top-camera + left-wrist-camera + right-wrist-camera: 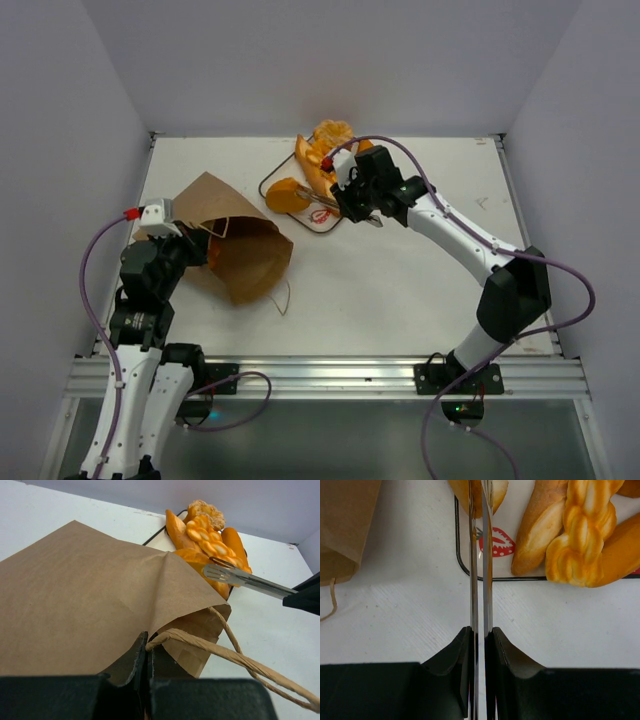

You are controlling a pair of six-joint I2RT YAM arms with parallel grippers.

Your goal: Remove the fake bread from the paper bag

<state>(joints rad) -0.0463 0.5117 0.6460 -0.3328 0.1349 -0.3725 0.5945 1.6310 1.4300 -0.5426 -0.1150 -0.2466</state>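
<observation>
Nearest the left wrist lens, the left gripper [148,647] is clenched on the rim of the bag [85,595], by its cord handle [225,655]; the bag lies on its side at the left of the top view, its mouth seemingly open toward the lower right; I can see an orange piece of bread inside it in the top view. All the other bread [322,152] I can make out is heaped on the tray [461,567] at upper centre of the top view, well apart from the bag; the long pieces lie side by side, slanting from lower left to upper right in the right wrist view. The right gripper [480,636] is squeezed onto a pair of tongs [480,580], blades nearly together, pointing straight up that frame to the bun [284,195] at the tray's left end; whether the tips touch it I cannot tell. My guess: the right arm is nearer the bread; any further fetch means swinging the tongs left and down toward the bag's mouth.
</observation>
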